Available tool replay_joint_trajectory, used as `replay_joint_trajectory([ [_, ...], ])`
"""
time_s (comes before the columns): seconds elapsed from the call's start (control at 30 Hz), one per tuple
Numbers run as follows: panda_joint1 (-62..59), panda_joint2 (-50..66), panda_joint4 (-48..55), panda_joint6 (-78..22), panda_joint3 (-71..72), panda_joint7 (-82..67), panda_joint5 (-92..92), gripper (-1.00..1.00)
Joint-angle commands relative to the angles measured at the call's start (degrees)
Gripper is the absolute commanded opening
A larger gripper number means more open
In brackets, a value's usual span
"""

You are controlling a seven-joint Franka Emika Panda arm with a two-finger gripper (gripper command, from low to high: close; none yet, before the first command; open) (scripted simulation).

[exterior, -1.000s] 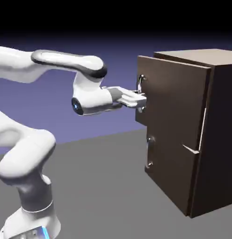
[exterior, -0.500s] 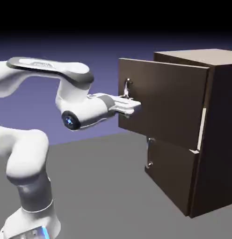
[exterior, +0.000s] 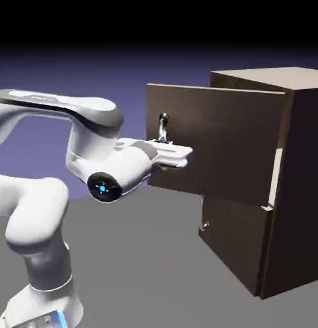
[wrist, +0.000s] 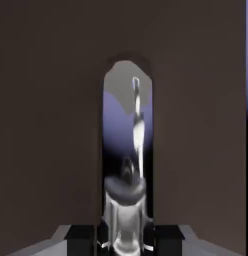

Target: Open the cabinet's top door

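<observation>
Grey tabletop carries the cabinet at the right of the exterior view, before a blue-violet backdrop that fades to black at the top. Cabinet: tall, dark brown wood, two stacked panels on its front. Top door: swung outward and standing well clear of the cabinet front, its free edge toward the arm. Lower door: flush with the cabinet, its small silver handle partly visible below the top door's bottom edge.

White arm: rises from the lower left and reaches right. The fingers are level with the top door's silver handle and pinch it near its lower end; the upper end of the bar projects above them.

Hand view: brown door panel fills nearly the whole frame. The handle stands upright at centre, shiny and reflective, clamped between the two dark fingertips at the bottom edge.
</observation>
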Motion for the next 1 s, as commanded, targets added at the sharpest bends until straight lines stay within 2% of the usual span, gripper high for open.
replay_joint_trajectory([
  [0.0,-0.3,1.0,0.7,-2.0,-2.1,-0.2,-2.5,-1.0],
  [0.23,0.8,11.9,9.3,-17.0,-16.6,-3.1,-18.5,-1.0],
  [0.47,8.9,26.1,23.2,-33.2,-30.6,-7.9,-29.8,-1.0],
  [0.77,23.4,44.4,41.4,-53.0,-47.5,-16.8,-35.8,-1.0],
  [0.97,29.6,56.9,49.8,-64.3,-56.1,-24.8,-36.2,-1.0],
])
